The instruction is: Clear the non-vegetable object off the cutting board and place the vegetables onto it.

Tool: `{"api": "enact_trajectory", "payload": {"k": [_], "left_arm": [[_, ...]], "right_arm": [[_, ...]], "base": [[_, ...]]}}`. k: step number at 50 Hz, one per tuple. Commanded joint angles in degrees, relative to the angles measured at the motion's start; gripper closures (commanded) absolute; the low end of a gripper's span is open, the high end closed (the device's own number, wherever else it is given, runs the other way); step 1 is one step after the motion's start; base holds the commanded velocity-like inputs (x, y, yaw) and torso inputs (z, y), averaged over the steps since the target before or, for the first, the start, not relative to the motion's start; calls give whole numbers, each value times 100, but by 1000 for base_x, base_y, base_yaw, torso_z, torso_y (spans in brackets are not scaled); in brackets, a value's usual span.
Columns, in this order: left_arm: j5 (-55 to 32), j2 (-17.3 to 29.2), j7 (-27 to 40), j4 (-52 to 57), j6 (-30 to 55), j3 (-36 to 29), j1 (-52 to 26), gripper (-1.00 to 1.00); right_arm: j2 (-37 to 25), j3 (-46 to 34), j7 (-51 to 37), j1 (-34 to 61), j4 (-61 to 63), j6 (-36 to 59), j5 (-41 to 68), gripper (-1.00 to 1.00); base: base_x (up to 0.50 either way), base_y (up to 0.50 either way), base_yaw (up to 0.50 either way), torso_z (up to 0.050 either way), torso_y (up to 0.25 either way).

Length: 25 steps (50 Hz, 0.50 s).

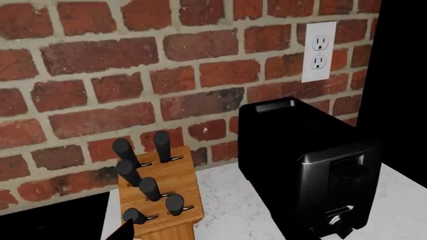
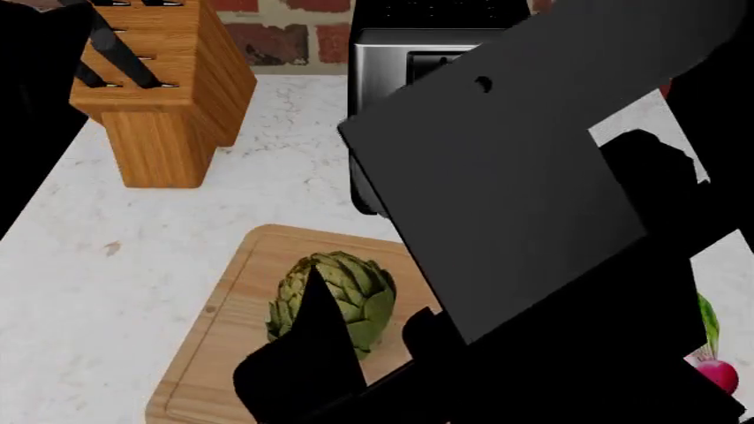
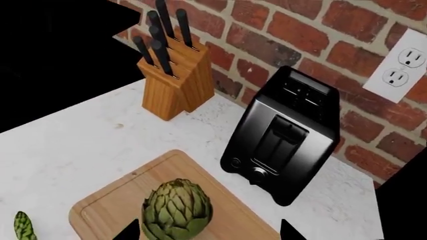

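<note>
White marble table [image 2: 282,168] with a brick wall [image 1: 100,75] behind is your work place. Nearest to you, the board [image 2: 218,353] already carries the artichoke [image 2: 334,300], which sits upright near the middle, so this part looks done. The radish [image 2: 716,371] lies on the table to the right of the board, at the edge of the head view, so you still have to place it on the board, as far as I can see. What also remains, I judge, is the asparagus: only a green bumpy tip [image 3: 24,226] shows in the right wrist view, beside the board's corner and not on it.

Your right arm [image 2: 554,221] hangs over the board above the artichoke. Two dark tips of the right jaws [image 3: 208,231] stand wide apart with nothing between them. For the left jaws I cannot tell; almost nothing of them shows. Farther back stand the toaster [image 3: 283,150] and the knife block [image 2: 159,97].
</note>
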<state>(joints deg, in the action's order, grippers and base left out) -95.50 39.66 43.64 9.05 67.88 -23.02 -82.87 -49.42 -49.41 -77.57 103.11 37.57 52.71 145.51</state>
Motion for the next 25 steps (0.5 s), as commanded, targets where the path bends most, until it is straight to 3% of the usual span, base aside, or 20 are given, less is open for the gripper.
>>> {"api": "enact_trajectory", "payload": {"k": [1,25], "left_arm": [[101,21,-79,-119,-19,-26,-122,-100],[229,21,-154,-161,-113,-76,-142,-100]], "right_arm": [[350,-87,248,23,-227,-46,102,-100],[1287,-206,1044,-419,-715,-2,-358,-100]], "base": [[0,0,0,0,0],[0,0,0,0,0]]}}
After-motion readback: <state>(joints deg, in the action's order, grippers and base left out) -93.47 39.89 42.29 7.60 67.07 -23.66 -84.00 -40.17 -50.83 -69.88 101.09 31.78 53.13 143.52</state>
